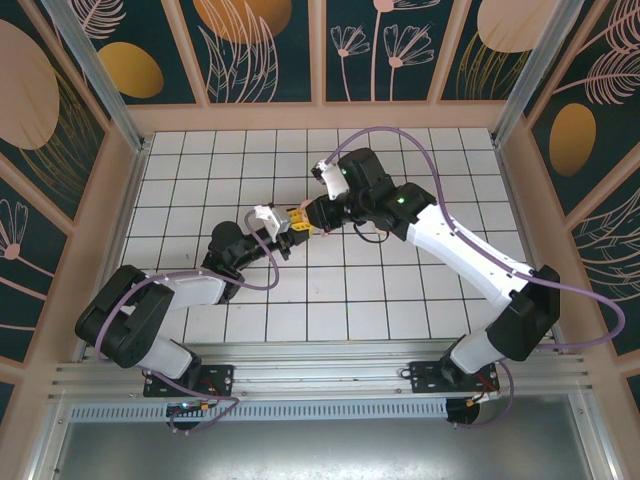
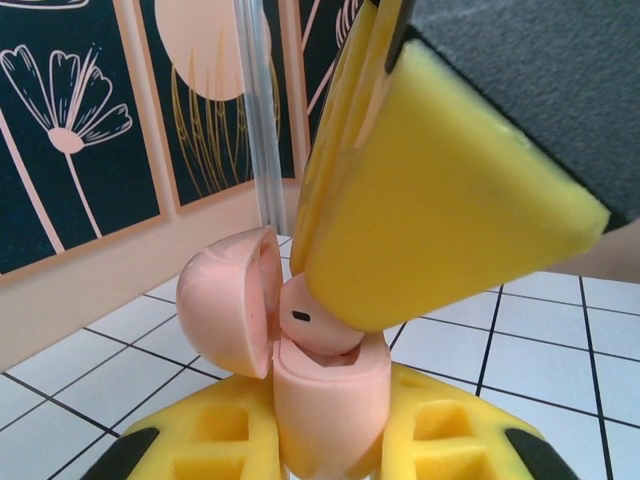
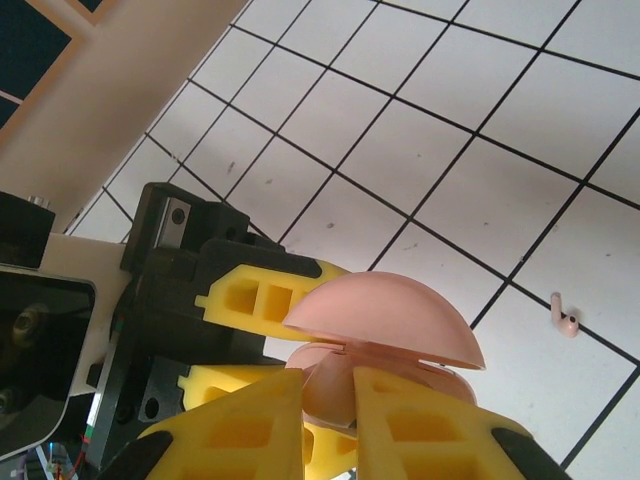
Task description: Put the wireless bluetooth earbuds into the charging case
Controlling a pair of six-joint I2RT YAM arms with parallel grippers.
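left gripper (image 2: pixel 330 445): jaws clamped on the lower half of the case, one yellow finger on each side; it appears to hold the case clear of the table, near the middle of the grid in the top view.
case (image 2: pixel 330 400): upright in that grip, salmon pink, mouth facing up.
lid (image 2: pixel 228 300): hinged open and swung back to the left in the left wrist view, so the inside is exposed.
bud (image 2: pixel 312 322): at the mouth of the case, its lower part down inside and its upper part standing proud of the rim; a dark slot shows on its side.
right gripper (image 3: pixel 330 420): jaws drawn together on the bud, pinching it from above, fingertips just over the case mouth.
second bud (image 3: pixel 566 318): lies loose on the table (image 3: pixel 450 90), on a white tile well apart from the case, off to the right in the right wrist view.
done: the case is in hand and open; the first bud is at its well and part way in.
left: as i read it, press this bud fully home and release it, then fetch the second bud and seat it too; closing the lid may follow.
progress: somewhere in the first half, with bud one not yet seated.
unclear: whether the bud lines up with its well, because the right fingers hide the seat.
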